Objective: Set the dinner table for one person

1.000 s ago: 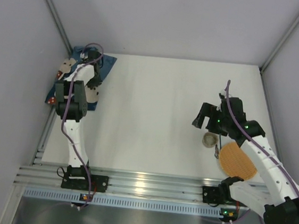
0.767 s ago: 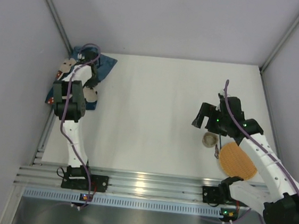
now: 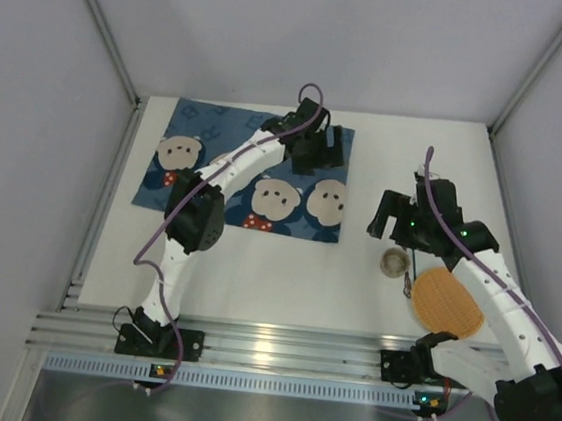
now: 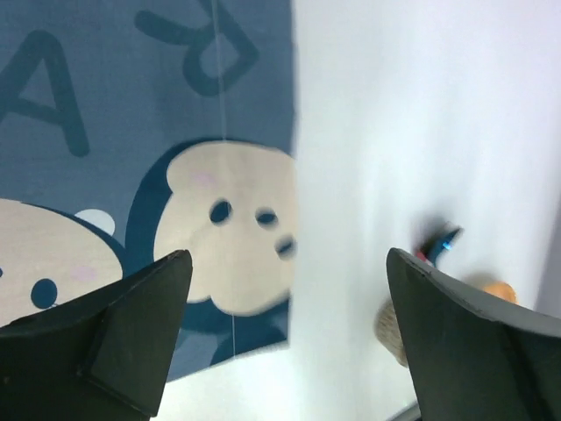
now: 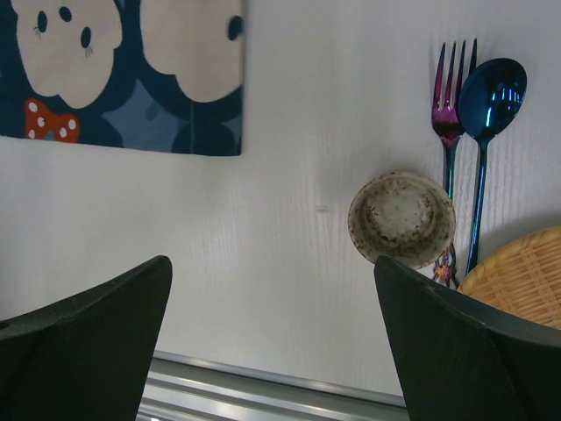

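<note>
The white dinner table (image 3: 255,268) lies beneath both arms. A blue cartoon placemat (image 3: 291,212) is spread flat under the left gripper (image 4: 285,263), whose fingers are apart. Below the right gripper (image 5: 272,263), also with fingers apart, the bowl (image 5: 401,218), fork (image 5: 449,96), spoon (image 5: 493,88) and woven plate (image 5: 517,276) sit off the mat, probably still to be placed.

Under the left gripper (image 4: 289,351) the placemat (image 4: 131,105) is showing navy with cream cartoon faces, while beyond the right gripper (image 5: 272,351) the fork (image 5: 449,114) is gleaming purple.
</note>
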You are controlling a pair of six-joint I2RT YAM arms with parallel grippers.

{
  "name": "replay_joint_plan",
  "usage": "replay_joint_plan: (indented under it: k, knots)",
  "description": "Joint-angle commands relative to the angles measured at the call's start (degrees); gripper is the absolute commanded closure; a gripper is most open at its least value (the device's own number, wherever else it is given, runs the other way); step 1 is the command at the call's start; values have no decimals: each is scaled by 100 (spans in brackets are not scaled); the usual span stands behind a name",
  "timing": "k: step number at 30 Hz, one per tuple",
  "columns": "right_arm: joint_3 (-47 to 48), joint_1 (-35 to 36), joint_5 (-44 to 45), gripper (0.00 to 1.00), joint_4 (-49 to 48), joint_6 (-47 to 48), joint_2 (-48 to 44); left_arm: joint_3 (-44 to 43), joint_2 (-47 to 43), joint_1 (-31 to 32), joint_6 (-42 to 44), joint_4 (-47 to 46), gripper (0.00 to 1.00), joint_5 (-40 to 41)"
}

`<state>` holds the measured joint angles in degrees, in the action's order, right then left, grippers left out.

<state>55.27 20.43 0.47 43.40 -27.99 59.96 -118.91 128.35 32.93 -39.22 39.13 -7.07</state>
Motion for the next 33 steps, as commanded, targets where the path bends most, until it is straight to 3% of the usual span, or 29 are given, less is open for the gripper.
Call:
replay_joint_plan:
  k: [1, 7, 12, 17, 20, 24, 28, 33]
  knots:
    - [186, -56, 94, 0, 72, 118, -38, -527, 94, 240, -499, 121, 2, -471]
    - [607, -56, -852, 0, -400, 101, 515, 420, -1162, -145, -446, 226, 2, 187]
    - [1309, -12, -1987, 0, -832, -49, 1797, 1570, -2428, -515, -139, 498, 2, 1004]
    - [2215, 93, -2429, 5, -808, 4, 3151, 2573, -3439, -665, 125, 815, 2, 1646]
    - [2927, 111, -1711, 6, 114, 214, 3600, 3337, -3966, -691, 213, 684, 2, 1831]
    - [3132, 120, 282, 7, 1240, 347, 3567, 4488, -4292, -744, 213, 289, 2, 1649]
    - [2289, 119, 524, 9, 1391, 286, 3005, 4930, -4179, -744, 56, -195, 2, 1402]
    - [1305, 119, 542, 12, 1233, -4, 2758, 4510, -3415, -517, -15, -328, 1, 1058]
